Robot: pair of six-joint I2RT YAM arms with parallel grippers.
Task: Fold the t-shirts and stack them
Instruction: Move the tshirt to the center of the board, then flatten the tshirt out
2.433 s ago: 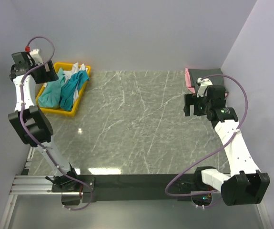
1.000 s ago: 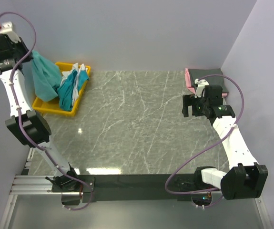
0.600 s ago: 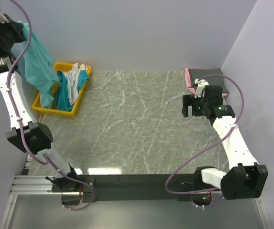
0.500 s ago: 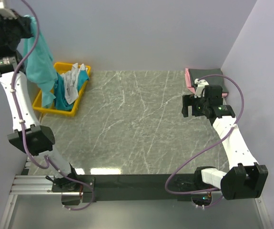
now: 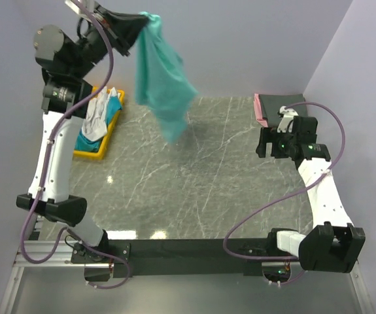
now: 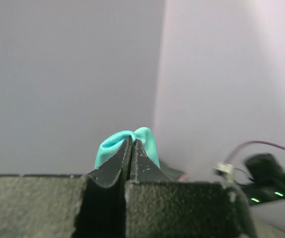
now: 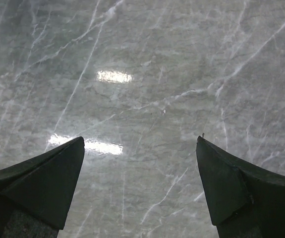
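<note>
Transport looks to be the step in hand. From above, the left end effector dangles the sea-green t-shirt high over the surface, between the yellow bin and the folded pile. Next it needs lowering and spreading flat. The left wrist view alone shows the fingers pinched tight on cloth, though which part is unclear. The right wrist view shows the right end effector spread wide, empty, over bare marble.

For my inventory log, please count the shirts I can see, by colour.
Sea-green shirt, held by the left gripper: 1
Teal shirt, in bin: 1
White shirt, in bin: 1
Pink shirt: 1
Dark grey shirt: 1
Total: 5
</note>
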